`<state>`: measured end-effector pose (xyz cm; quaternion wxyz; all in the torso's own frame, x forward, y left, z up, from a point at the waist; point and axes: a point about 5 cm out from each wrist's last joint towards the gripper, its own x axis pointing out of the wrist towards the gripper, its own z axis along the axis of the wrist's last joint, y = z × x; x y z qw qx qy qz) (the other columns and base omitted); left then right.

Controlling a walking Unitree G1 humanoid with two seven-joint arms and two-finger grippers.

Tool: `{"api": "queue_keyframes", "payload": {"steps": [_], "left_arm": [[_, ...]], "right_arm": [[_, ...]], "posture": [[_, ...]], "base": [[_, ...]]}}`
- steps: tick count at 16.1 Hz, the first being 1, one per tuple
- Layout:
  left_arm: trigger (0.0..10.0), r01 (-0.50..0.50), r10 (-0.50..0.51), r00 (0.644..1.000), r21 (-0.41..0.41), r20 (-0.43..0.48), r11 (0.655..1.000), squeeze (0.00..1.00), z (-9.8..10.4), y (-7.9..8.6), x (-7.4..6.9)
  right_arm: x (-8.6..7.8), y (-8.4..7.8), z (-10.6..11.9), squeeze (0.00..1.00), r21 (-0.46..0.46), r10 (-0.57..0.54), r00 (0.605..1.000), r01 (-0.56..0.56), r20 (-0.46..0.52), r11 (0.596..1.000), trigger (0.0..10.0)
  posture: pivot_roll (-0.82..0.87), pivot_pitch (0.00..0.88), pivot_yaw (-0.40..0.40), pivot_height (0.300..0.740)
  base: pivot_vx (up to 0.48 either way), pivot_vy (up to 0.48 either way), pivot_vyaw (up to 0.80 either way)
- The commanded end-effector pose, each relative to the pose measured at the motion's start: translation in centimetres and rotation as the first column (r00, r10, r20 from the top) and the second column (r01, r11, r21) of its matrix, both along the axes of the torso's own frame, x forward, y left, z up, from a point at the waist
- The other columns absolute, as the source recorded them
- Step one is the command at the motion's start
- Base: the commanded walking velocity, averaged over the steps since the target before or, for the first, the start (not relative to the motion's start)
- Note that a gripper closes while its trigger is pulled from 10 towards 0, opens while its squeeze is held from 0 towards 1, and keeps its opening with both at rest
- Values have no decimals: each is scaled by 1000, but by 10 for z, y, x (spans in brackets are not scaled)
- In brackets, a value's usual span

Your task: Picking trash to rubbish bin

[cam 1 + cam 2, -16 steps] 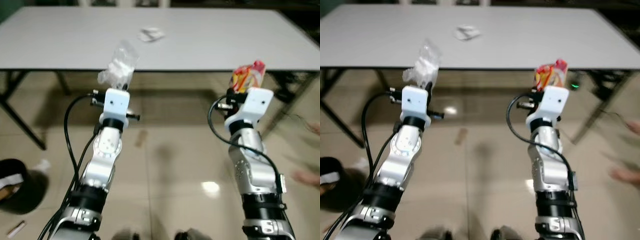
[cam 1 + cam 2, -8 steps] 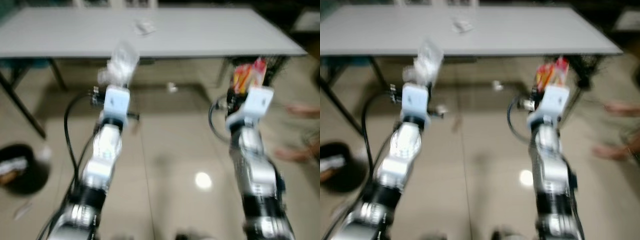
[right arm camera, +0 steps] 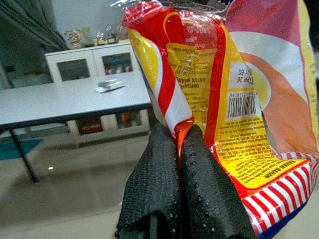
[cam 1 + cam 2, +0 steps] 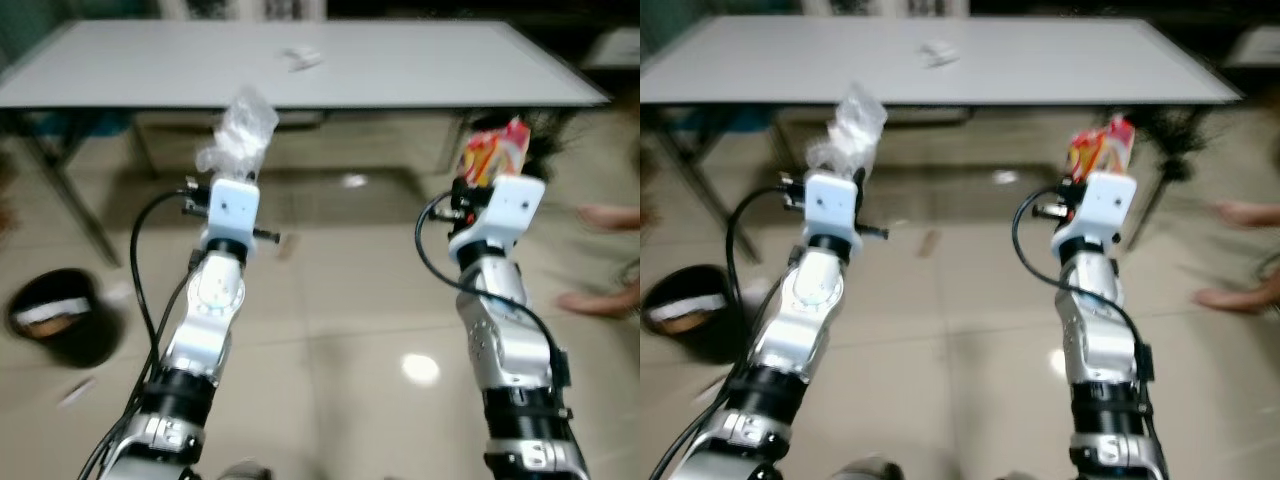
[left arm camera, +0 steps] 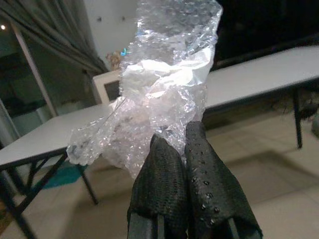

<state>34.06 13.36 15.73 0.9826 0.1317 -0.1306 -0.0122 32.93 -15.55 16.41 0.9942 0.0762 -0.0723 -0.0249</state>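
bubble wrap: your left hand (image 5: pixel 185 149) has a wad of clear bubble wrap (image 5: pixel 159 84) pinched tight between its black fingers, held up at chest height in front of the counter.

snack packet: same deal on the other side, your right hand (image 3: pixel 180 144) is clamped on the crimped edge of a red and yellow snack packet (image 3: pixel 239 99), which sticks up above the fingers.

why held high: my guess is you're carrying both pieces clear of the floor so nothing drags on the way to the bin.

rubbish bin: black rubbish bin (image 4: pixel 60 320) sits on the floor off to your left, near the counter leg. There's something pale and brownish in it already, too blurry to say what.

counter: the grey counter (image 4: pixel 420 75) carries one more small crumpled scrap (image 4: pixel 302 58) near the far edge.

floor bits: a pale scrap (image 4: pixel 78 392) lies just beside the bin.
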Motion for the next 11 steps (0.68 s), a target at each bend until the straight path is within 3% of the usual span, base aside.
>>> {"api": "queue_keyframes", "payload": {"steps": [1,11], "left_arm": [[10000,-1,1,1000,6,3,1000,0,4,1,2],[10000,0,0,1000,6,2,1000,0,4,0,3]], "right_arm": [[1,3,3,0,9,12,1000,-12,7,1000,10000],[2,3,4,0,8,16,1000,-16,5,1000,10000]], "posture": [[-52,93,-29,740],[-58,90,-34,740]], "base": [[0,480,0],[0,480,0]]}}
